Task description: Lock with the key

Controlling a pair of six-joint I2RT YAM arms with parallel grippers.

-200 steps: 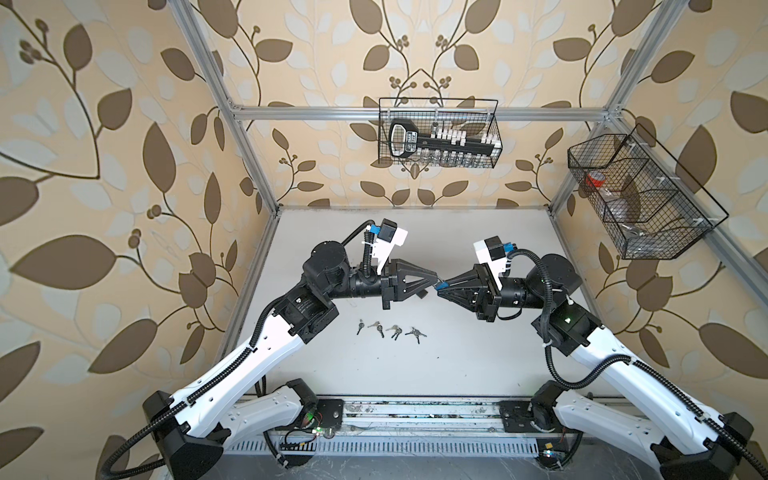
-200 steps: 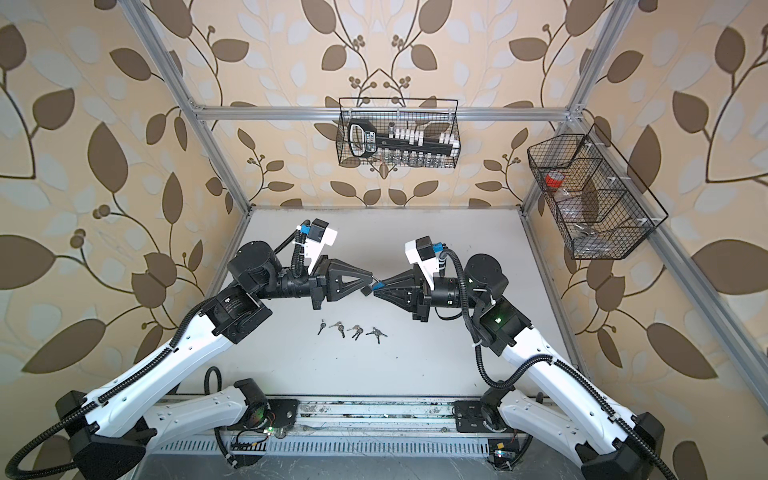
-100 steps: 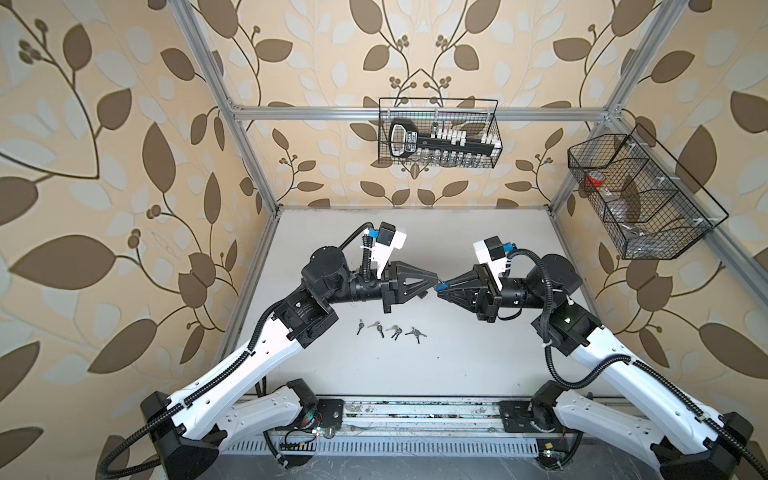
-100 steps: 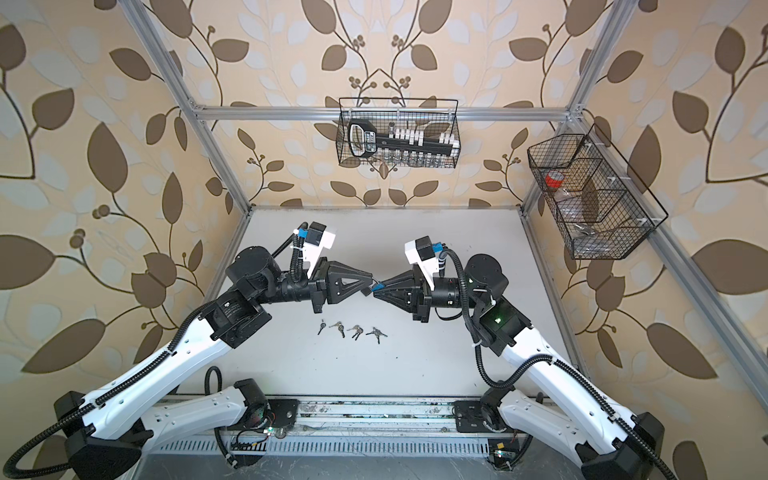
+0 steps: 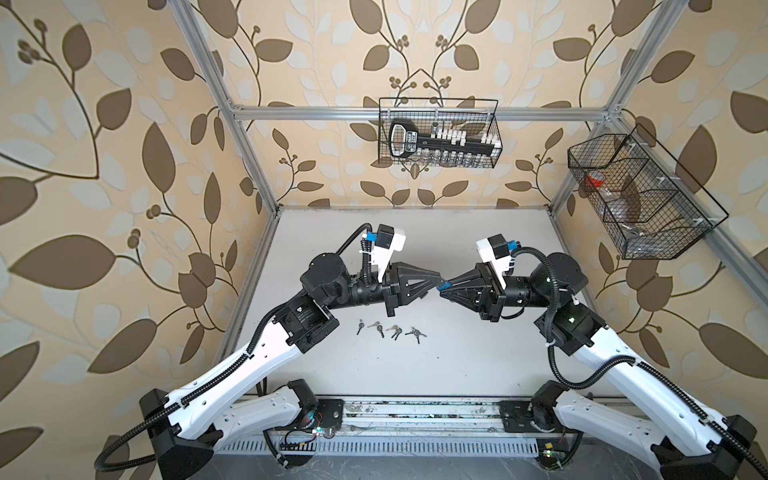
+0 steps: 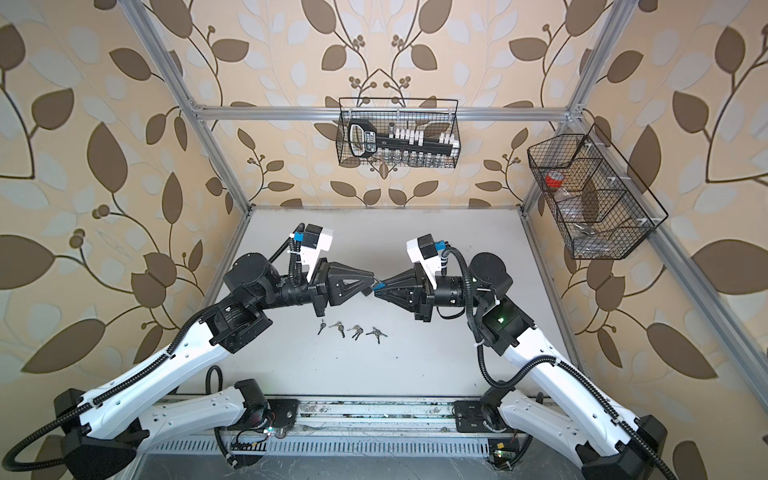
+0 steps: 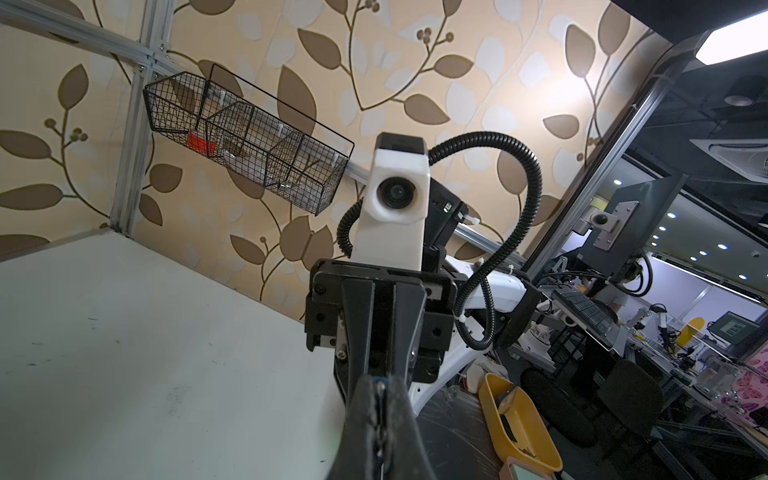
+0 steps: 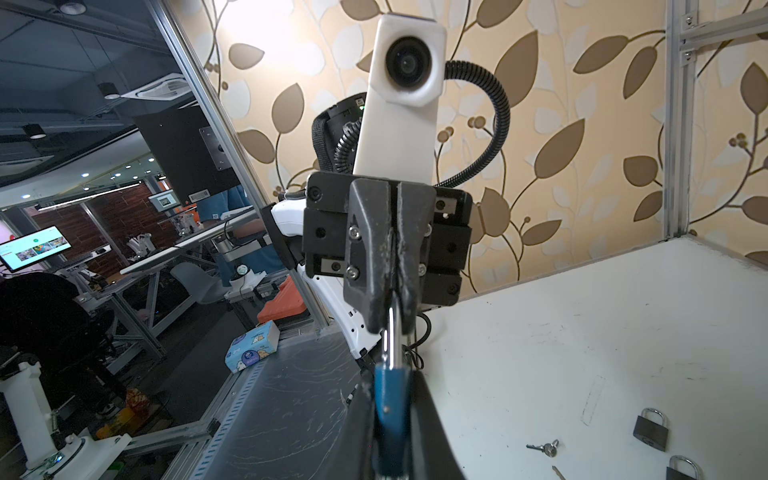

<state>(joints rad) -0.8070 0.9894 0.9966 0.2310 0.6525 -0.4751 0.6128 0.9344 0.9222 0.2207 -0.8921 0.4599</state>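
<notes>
Pincer to pincer, my two arms meet above the middle of the worktop (image 5: 457,365). My right pincer (image 5: 444,291) is narrow and grips a blue padlock (image 8: 390,401) by its body. My left pincer (image 5: 437,277) is pressed fully together on a thin silver piece (image 8: 392,338) that sticks out of that padlock. Whether that piece is the key or the shackle I cannot tell. In both top views the padlock shows only as a blue speck between the tips.

Against a second ago almost nothing differs. The tips sit at the same spot, my left arm has shifted only slightly, and the small keys (image 5: 394,331) lie as they did.

Those keys lie in a row on the worktop just in front of the pincers, apart from them. The right wrist view shows two grey padlocks (image 8: 651,429) and one loose key (image 8: 545,448) on the worktop below.

Two wire baskets hang high and well apart from my arms: the back basket (image 5: 438,100) on the rear bar and the side basket (image 5: 648,224) on the right-hand frame. Bare worktop runs behind the pincers to the back wall, and in front of the keys to the front rail (image 5: 415,417). Metal posts (image 5: 253,166) mark the back corners.
</notes>
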